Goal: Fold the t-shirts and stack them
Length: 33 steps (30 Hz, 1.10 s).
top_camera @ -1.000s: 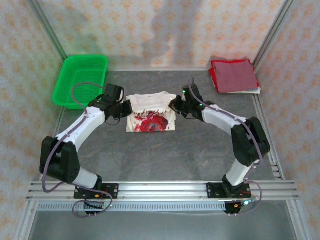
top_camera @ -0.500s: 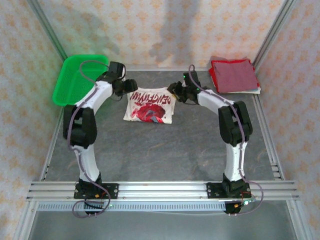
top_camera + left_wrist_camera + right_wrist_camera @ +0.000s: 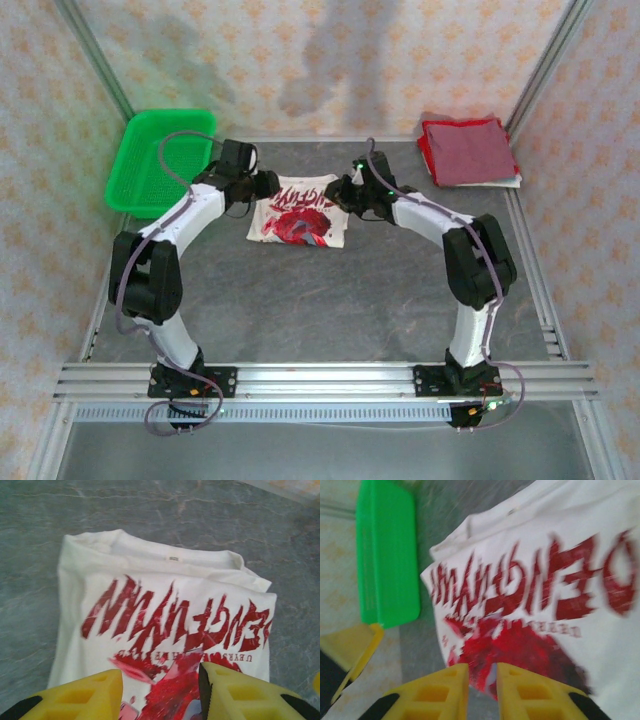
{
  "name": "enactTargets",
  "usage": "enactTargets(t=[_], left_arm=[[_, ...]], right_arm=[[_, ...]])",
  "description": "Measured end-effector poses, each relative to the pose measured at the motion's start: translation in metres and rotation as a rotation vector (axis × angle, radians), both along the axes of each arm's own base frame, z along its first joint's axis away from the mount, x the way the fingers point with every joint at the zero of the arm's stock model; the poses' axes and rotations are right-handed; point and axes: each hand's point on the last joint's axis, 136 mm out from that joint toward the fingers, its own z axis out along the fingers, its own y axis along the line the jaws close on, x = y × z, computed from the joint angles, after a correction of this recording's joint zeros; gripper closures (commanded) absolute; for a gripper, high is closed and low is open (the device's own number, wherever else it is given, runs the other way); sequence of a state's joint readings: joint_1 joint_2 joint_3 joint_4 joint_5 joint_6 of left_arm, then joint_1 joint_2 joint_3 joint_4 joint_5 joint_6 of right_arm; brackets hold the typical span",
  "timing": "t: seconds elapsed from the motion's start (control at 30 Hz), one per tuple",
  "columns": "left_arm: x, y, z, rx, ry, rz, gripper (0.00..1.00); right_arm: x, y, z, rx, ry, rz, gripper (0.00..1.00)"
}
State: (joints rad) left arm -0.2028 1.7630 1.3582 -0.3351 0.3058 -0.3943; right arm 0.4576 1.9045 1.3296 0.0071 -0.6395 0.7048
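Folding the white t-shirt (image 3: 300,212) seemed the step in hand. It lay print-up mid-desk, with the left end effector (image 3: 160,670) half-wide and empty at one far corner and the right end effector (image 3: 482,666) narrow and empty at the other. Next, both would need to pinch an edge. The dark red t-shirt (image 3: 468,150) sat folded far right. I could not read the jagged red lettering.
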Motion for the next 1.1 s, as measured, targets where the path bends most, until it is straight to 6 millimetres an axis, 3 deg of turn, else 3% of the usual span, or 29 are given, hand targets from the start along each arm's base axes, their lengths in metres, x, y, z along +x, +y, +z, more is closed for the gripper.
enactTargets(t=[0.1, 0.3, 0.4, 0.63, 0.8, 0.93, 1.0, 1.1], left_arm=[[0.013, -0.002, -0.030, 0.000, 0.023, -0.003, 0.57], [0.024, 0.007, -0.114, 0.016, 0.151, 0.016, 0.57], [0.035, 0.006, -0.104, 0.000, 0.110, 0.017, 0.55], [0.033, 0.007, -0.088, -0.013, 0.082, 0.027, 0.50], [0.001, 0.010, -0.049, -0.011, 0.023, 0.041, 0.50], [-0.026, -0.007, -0.024, -0.024, -0.049, 0.003, 0.51], [-0.038, -0.014, -0.034, -0.027, -0.041, -0.012, 0.52], [-0.051, -0.008, -0.073, -0.002, 0.045, 0.004, 0.52]], right_arm=[[0.005, 0.005, -0.017, 0.006, 0.006, 0.011, 0.80], [0.025, -0.003, -0.081, -0.044, 0.085, -0.027, 0.81], [0.031, -0.008, -0.099, -0.047, 0.105, -0.042, 0.81], [0.038, -0.010, -0.091, -0.031, 0.083, -0.055, 0.74], [0.026, -0.013, -0.060, -0.005, 0.047, -0.044, 0.71], [0.016, -0.009, -0.024, 0.047, -0.007, -0.008, 0.71], [0.011, -0.006, -0.018, 0.064, -0.018, 0.012, 0.71], [-0.001, -0.002, -0.033, 0.062, 0.005, 0.034, 0.71]])
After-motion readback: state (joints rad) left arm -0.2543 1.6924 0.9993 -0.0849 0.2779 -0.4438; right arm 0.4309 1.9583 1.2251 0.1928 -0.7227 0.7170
